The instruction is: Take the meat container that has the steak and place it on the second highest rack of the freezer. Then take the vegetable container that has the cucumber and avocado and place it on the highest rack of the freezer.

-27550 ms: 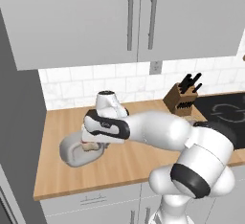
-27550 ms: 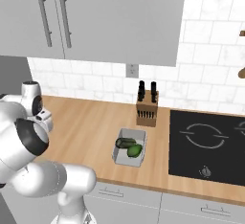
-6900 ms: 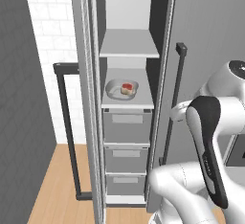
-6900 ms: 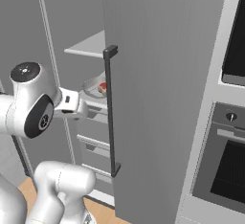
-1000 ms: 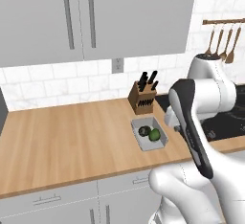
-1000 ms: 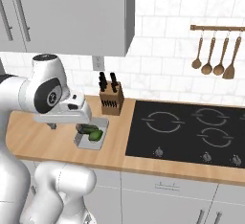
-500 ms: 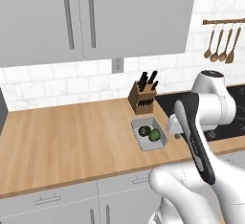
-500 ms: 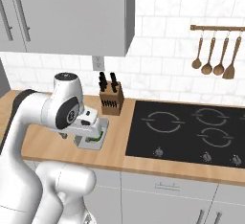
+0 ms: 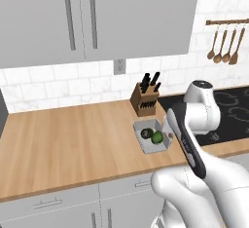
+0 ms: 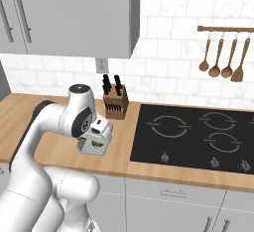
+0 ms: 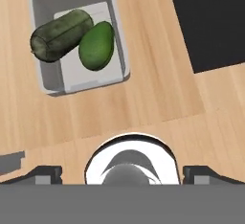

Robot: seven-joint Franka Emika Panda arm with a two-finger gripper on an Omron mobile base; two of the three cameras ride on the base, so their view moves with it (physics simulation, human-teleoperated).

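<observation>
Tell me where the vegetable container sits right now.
The vegetable container rests on the wooden counter, just in front of the knife block and left of the black cooktop, seen from the left base view.

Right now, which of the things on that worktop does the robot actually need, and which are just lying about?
Needed for the job:
- straight-walled rectangular grey tray
- dark green cucumber and bright green avocado inside it

Just lying about:
- wooden knife block with dark handles
- black hob
- wooden spoons hanging on the wall rail
- pale wall cupboards with steel handles
</observation>
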